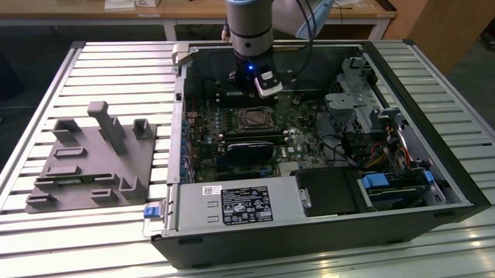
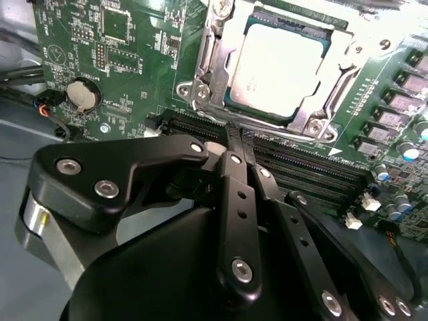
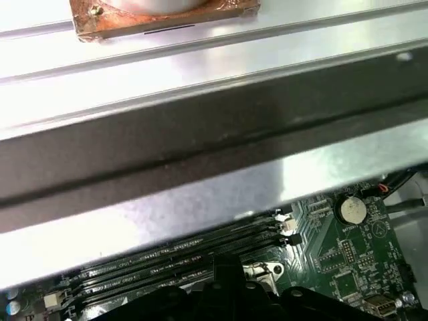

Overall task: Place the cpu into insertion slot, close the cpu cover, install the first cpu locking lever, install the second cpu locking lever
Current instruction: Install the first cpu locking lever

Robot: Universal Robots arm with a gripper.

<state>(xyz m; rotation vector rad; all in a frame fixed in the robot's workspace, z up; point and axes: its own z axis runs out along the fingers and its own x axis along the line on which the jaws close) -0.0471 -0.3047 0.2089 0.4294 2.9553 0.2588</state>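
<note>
Hand (image 2: 235, 134) hovers just beside insertion slot (image 2: 284, 63), fingers seemingly closed, empty. Cpu (image 2: 284, 67) already seated under cpu cover (image 2: 200, 87), cover down. Chip light, stiff, fragile underside; grip by edges only. Levers thin, springy.

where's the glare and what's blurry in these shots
In the second wrist view, glare washes out the dull silver-grey square cpu in its socket, and the black gripper linkage up close is soft. In the first wrist view, the bright metal case rail blooms white with a dark shadow band beneath. In the exterior view, the slatted aluminium table reflects light while the case interior is dim.
</note>
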